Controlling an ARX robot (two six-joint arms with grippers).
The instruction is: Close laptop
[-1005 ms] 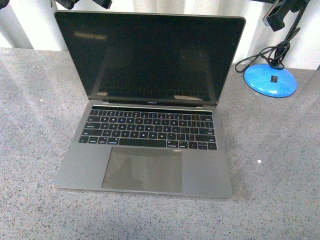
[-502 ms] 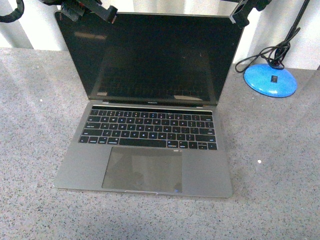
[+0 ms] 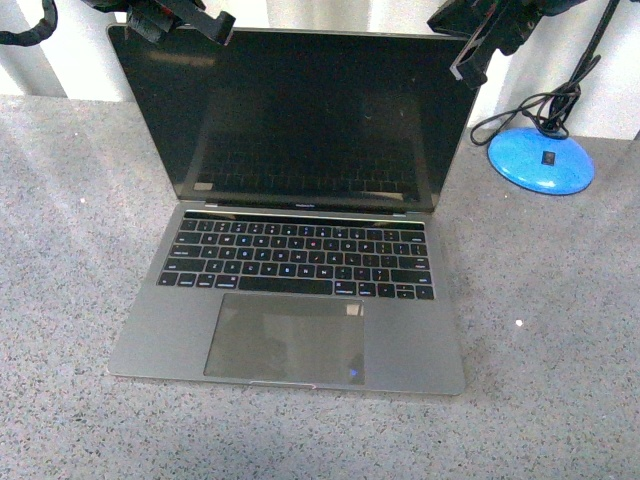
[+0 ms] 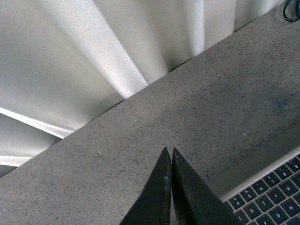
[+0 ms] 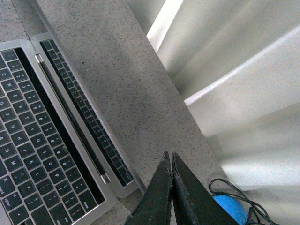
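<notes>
The laptop (image 3: 300,290) stands open on the grey speckled table, its black screen upright and facing me, keyboard and trackpad exposed. My left gripper (image 3: 222,28) is shut and hovers at the lid's top edge near its left corner. At the lid's upper right corner my right gripper (image 3: 466,70) is shut too, its tip overlapping the screen's edge. In the left wrist view the shut left gripper (image 4: 168,151) points past a corner of the laptop (image 4: 274,197). In the right wrist view the shut right gripper (image 5: 169,154) sits beside the laptop (image 5: 33,154) and its hinge.
A blue round base (image 3: 541,160) with a coiled black cable stands right of the laptop; the blue base (image 5: 229,208) also shows under the right gripper. White curtain folds (image 4: 93,56) line the table's (image 3: 560,330) far edge.
The right gripper has come down from the top right to the lid's upper right corner. The left gripper came lower at the upper left and stays there. The lid's angle looks the same.
</notes>
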